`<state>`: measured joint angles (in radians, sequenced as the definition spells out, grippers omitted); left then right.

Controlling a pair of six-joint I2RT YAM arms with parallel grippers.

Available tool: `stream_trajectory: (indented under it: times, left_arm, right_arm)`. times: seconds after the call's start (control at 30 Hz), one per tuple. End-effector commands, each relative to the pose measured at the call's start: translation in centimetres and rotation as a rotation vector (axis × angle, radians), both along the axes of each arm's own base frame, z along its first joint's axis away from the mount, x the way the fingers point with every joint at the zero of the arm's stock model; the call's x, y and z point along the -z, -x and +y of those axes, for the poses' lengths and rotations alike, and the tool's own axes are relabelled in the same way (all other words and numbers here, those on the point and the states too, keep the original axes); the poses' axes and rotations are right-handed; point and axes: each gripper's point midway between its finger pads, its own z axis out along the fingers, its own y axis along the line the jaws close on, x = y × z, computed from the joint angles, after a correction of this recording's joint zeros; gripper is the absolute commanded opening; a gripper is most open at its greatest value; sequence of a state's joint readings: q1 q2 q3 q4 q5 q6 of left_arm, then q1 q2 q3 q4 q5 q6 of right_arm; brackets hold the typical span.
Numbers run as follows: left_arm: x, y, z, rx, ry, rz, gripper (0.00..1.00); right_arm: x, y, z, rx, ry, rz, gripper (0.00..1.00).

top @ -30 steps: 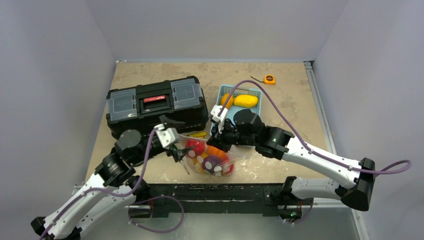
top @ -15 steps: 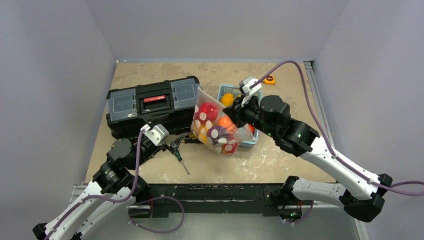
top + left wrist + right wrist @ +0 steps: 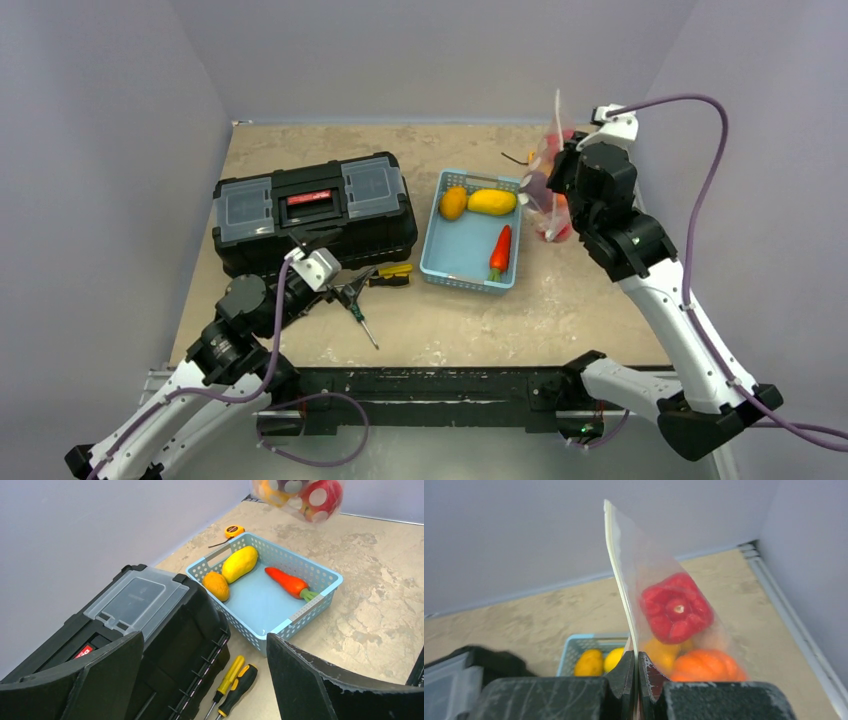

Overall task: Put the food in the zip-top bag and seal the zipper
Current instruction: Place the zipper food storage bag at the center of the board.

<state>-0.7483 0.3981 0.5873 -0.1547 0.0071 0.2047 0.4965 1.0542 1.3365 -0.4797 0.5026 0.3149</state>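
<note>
My right gripper [image 3: 556,178] is shut on the zipper edge of the clear polka-dot zip-top bag [image 3: 546,195] and holds it high over the back right of the table. In the right wrist view the gripper [image 3: 634,656] pinches the whitish zipper strip [image 3: 617,565], seen edge-on. A red pepper [image 3: 676,607], an orange piece [image 3: 704,667] and a yellow piece [image 3: 661,652] sit in the bag [image 3: 644,555]. The bag also shows in the left wrist view [image 3: 300,492]. My left gripper [image 3: 345,292] is open and empty, well above the table by the toolbox, also in its own wrist view [image 3: 205,637].
A light blue basket [image 3: 460,250] at mid-table holds an orange piece [image 3: 453,202], a yellow piece [image 3: 492,201] and a red-orange carrot [image 3: 500,252]. A black toolbox [image 3: 310,205] stands at the left. Two screwdrivers [image 3: 235,680] lie beside it. A tape measure [image 3: 232,530] lies at the back.
My right gripper has carried the bag of food up from the front middle to the back right. My left gripper has stayed open and moved only a little.
</note>
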Motion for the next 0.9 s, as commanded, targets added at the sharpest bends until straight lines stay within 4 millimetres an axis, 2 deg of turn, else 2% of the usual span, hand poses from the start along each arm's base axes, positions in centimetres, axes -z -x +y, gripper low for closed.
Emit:
stream_trajectory:
  times: [0.0, 0.07, 0.2, 0.37, 0.5, 0.57, 0.67, 0.73, 0.87]
  left_arm:
    - [-2.0, 0.5, -0.5, 0.043, 0.021, -0.032, 0.92]
    - [-1.9, 0.6, -0.8, 0.054, 0.016, -0.027, 0.92]
    - [-1.8, 0.8, -1.2, 0.079, 0.013, -0.016, 0.92]
    - [-1.9, 1.2, -1.5, 0.107, 0.027, -0.007, 0.92]
    - [-2.2, 1.4, -1.7, 0.120, 0.033, -0.007, 0.92]
    - [-2.2, 1.5, -1.7, 0.124, 0.034, -0.007, 0.92]
    - [-2.4, 1.6, -1.7, 0.127, 0.039, -0.011, 0.92]
    - [-2.4, 1.6, -1.8, 0.131, 0.039, -0.011, 0.92]
    - [-2.4, 1.7, -1.9, 0.143, 0.037, -0.011, 0.92]
  right_arm:
    - [0.0, -1.1, -5.9, 0.306, -0.005, -0.040, 0.00]
    - [1.3, -2.0, -7.4, 0.368, 0.003, -0.020, 0.00]
    - [4.1, -4.8, -9.2, 0.405, -0.048, 0.022, 0.00]
    - [7.2, -8.0, -10.3, 0.429, -0.126, 0.076, 0.00]
    - [9.9, -9.5, -11.1, 0.413, -0.235, 0.091, 0.00]
    - [11.4, -9.6, -11.7, 0.425, -0.273, 0.118, 0.00]
    - [12.5, -9.2, -12.7, 0.461, -0.241, 0.128, 0.00]
    - [12.6, -8.7, -13.3, 0.479, -0.206, 0.129, 0.00]
    - [11.4, -7.6, -13.9, 0.478, -0.138, 0.111, 0.00]
